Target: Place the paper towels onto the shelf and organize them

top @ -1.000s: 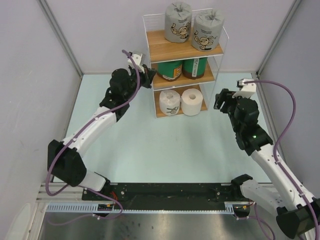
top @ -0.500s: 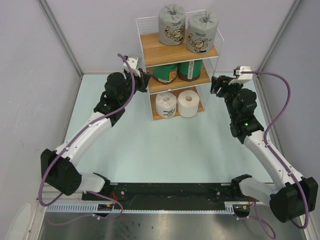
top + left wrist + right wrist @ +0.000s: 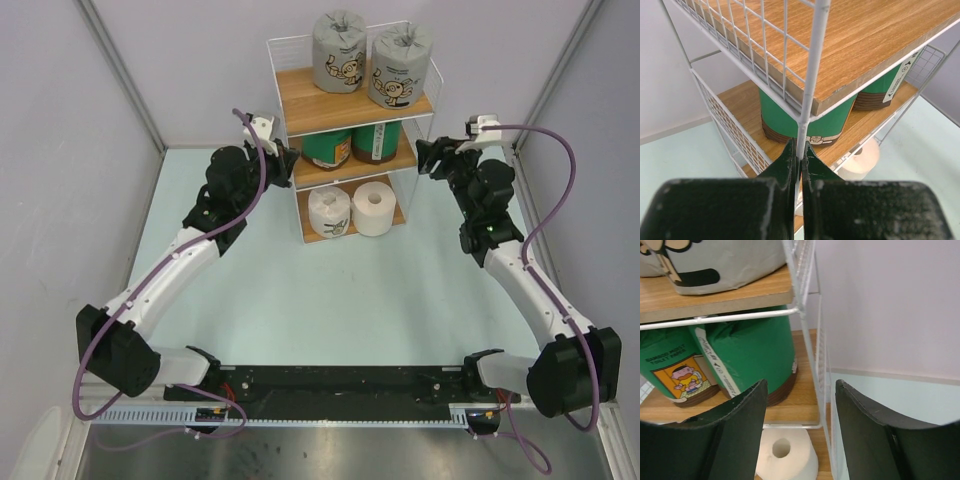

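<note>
The shelf (image 3: pixel 300 95) stands at the back of the table. Its top board holds two grey cartoon-print rolls (image 3: pixel 338 52), its middle board two green rolls (image 3: pixel 327 148). Its bottom board holds a white-wrapped roll (image 3: pixel 329 211) and a bare white roll (image 3: pixel 373 207). My left gripper (image 3: pixel 283 160) is shut on the shelf's front-left wire post (image 3: pixel 807 95), in front of a green roll (image 3: pixel 805 120). My right gripper (image 3: pixel 428 160) is open, its jaws either side of the shelf's right front post (image 3: pixel 821 380). A green roll (image 3: pixel 752 350) and the bare roll (image 3: pixel 785 452) show behind the post.
Grey side walls with metal corner posts (image 3: pixel 120 70) close in the pale green table (image 3: pixel 330 300). The right wall (image 3: pixel 890 300) lies just beyond the shelf's right side. The arms' base rail (image 3: pixel 330 385) runs along the near edge.
The shelf has slid left with my left gripper on its post. My right gripper has moved up and in to the shelf's right front post.
</note>
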`<state>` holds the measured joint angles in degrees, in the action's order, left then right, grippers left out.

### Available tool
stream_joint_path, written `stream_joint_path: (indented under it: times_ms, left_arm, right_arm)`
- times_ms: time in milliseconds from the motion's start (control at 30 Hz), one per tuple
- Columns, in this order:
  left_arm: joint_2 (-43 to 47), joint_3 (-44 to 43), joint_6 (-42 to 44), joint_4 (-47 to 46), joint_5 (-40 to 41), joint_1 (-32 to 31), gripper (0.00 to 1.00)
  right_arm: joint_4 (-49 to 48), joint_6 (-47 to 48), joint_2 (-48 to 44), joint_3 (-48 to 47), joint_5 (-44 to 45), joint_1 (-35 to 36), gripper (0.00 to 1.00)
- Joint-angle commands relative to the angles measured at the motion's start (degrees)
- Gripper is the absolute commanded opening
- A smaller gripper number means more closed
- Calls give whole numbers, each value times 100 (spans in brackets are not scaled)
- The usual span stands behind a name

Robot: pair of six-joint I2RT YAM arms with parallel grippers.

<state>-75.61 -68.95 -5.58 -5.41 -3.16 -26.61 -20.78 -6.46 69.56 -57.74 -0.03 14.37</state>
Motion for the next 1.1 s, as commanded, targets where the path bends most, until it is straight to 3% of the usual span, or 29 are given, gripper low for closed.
stream_joint_path:
  times_ms: [0, 67, 167, 433, 500, 767, 1067]
  left_arm:
    - [381, 22, -145, 189, 290, 130, 0]
    - [381, 30, -136, 216, 298, 139, 0]
    - [433, 31, -118, 260, 281, 147, 0]
    - [565, 48, -83, 348, 202, 200, 0]
    - [583, 48, -83, 374, 202, 200, 0]
    - [741, 83, -109, 453, 166, 209, 0]
    - [1162, 189, -74, 831, 131, 218, 0]
  right_arm:
    - [-392, -66, 119, -352, -498, -5, 61]
    - [-436, -49, 198, -414, -375, -13, 59]
    - [-480, 21, 277, -493, -226, -13, 48]
    - [-480, 136, 593, -792, -295, -13, 46]
    - [-419, 127, 646, -888, -339, -13, 40]
    - [-234, 127, 594, -941, -137, -22, 0]
    - [758, -154, -64, -941, -199, 48, 0]
